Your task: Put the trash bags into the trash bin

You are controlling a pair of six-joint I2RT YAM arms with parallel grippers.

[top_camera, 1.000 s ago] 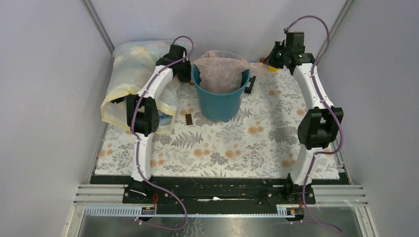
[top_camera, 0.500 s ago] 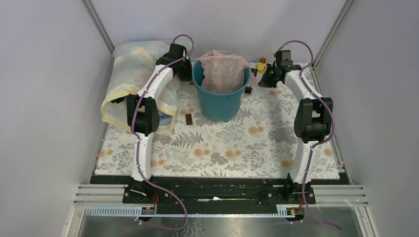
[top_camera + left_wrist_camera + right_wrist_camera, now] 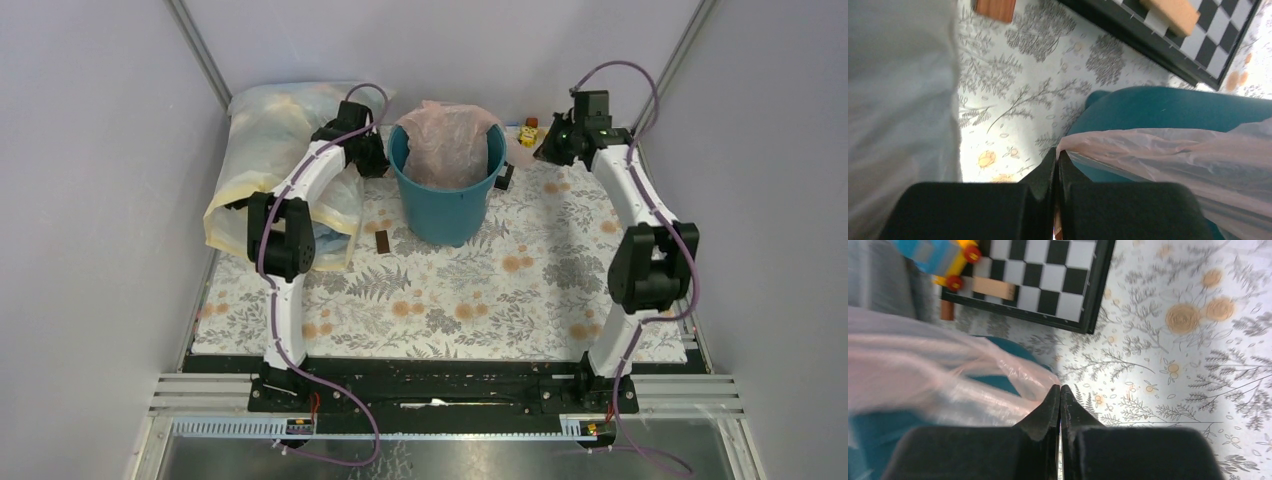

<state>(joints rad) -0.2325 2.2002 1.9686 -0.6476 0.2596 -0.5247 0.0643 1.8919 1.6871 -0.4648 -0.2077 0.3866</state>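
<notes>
The teal trash bin (image 3: 446,205) stands at the back middle of the mat. A pale-pink trash bag (image 3: 450,145) sits in its mouth and spreads over the rim. My left gripper (image 3: 378,160) is at the bin's left rim, shut on the bag's edge (image 3: 1128,147), with the bin wall (image 3: 1168,107) just behind in the left wrist view (image 3: 1057,152). My right gripper (image 3: 545,150) is right of the bin, shut (image 3: 1060,388), with the bag's other edge (image 3: 1013,372) drawn to its tips over the bin (image 3: 878,435).
A large yellowish-white sack (image 3: 262,130) lies at the back left under the left arm. A black-and-white checkerboard (image 3: 1048,285) with a wooden block and a toy car (image 3: 943,257) lies behind the bin. A small brown block (image 3: 382,241) lies before the bin.
The right gripper dipped toward the bin, then came partway back up with the bag's edge. The left gripper shifted slightly toward the front.
</notes>
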